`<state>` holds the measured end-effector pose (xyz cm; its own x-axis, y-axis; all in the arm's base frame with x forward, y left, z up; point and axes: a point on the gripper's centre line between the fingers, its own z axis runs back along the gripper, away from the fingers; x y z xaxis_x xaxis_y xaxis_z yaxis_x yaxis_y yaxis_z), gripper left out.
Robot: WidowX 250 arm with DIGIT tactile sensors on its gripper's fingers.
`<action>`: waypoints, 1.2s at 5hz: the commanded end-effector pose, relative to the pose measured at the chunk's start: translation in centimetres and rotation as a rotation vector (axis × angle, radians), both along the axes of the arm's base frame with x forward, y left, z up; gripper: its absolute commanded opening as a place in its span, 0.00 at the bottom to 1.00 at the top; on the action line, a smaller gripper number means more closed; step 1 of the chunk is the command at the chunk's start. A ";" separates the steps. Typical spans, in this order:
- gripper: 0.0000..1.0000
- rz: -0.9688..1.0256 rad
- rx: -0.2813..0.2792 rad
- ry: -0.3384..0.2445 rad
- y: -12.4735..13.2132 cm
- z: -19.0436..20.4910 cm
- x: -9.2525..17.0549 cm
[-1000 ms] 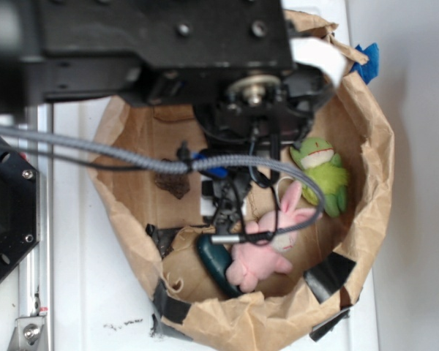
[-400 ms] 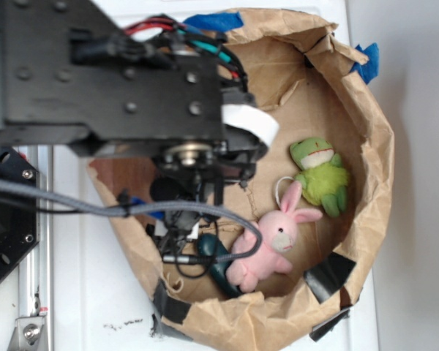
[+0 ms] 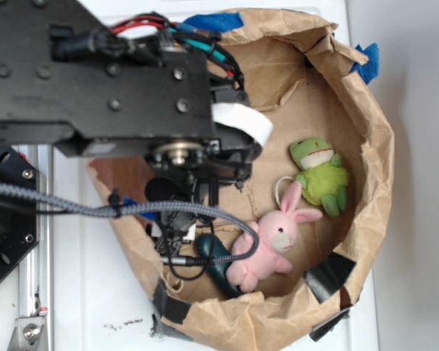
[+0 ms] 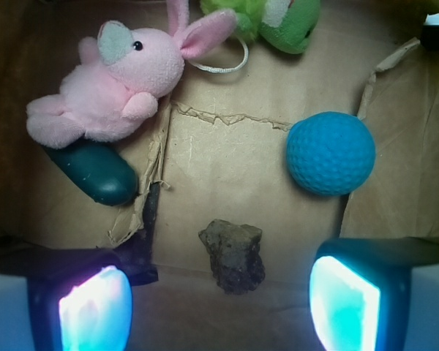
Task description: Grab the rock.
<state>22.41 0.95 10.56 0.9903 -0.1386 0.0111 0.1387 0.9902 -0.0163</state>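
Observation:
The rock (image 4: 233, 255), a rough brown-grey angular chunk, lies on the brown paper floor low in the wrist view. It sits between and just ahead of my two glowing pads (image 4: 95, 311), touching neither. My gripper (image 4: 219, 311) is open wide with nothing in it. In the exterior view the arm and its cables cover the rock, and the gripper (image 3: 177, 223) hangs over the left part of the paper bag (image 3: 366, 190).
A blue dimpled ball (image 4: 331, 153) rests right of the rock. A dark green oblong (image 4: 95, 170) lies to the left under a pink plush bunny (image 4: 113, 80). A green plush (image 4: 267, 18) sits at the top. The bag's crumpled walls ring everything.
The arm has moved slightly left and down over the last second. The toys have not moved.

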 end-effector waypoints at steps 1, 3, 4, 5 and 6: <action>1.00 -0.013 0.002 -0.038 -0.1 0.8 0.3; 1.00 -0.022 -0.055 -0.017 0.3 -0.4 -0.3; 1.00 -0.031 -0.047 -0.021 0.2 -1.9 -1.1; 1.00 -0.032 -0.032 -0.026 0.5 -2.8 -0.9; 1.00 -0.007 -0.034 -0.017 1.4 -3.6 0.5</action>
